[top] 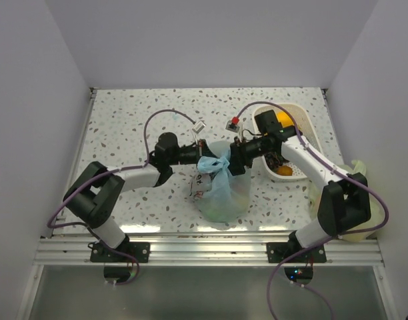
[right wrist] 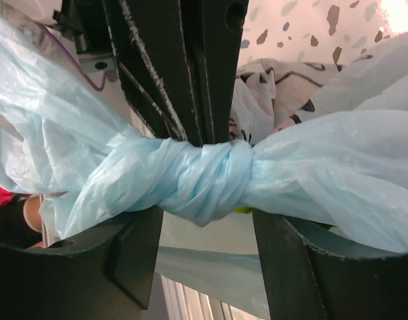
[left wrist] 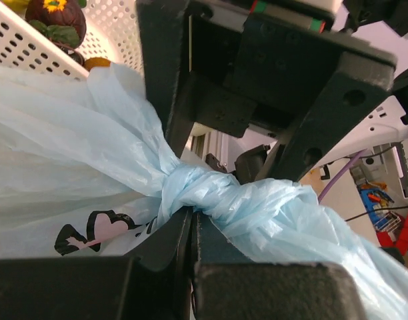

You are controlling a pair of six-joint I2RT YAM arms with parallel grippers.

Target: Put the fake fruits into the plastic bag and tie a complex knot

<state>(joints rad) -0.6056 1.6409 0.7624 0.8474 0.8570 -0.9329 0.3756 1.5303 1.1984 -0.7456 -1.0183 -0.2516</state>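
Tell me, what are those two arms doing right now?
Left fingers clamped on plastic bag beside knot. Right fingers open, knot between them. Nothing in the way.

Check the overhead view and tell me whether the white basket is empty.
No, orange fruit lies in the basket.

Fixtures and sundries, overhead view
Speckled white table (top: 124, 127) between plain white walls (top: 44, 100); white perforated basket (top: 309, 123) at its right rear; pale green bag (top: 359, 168) crumpled at the right edge; aluminium rail (top: 211, 250) along the near edge.
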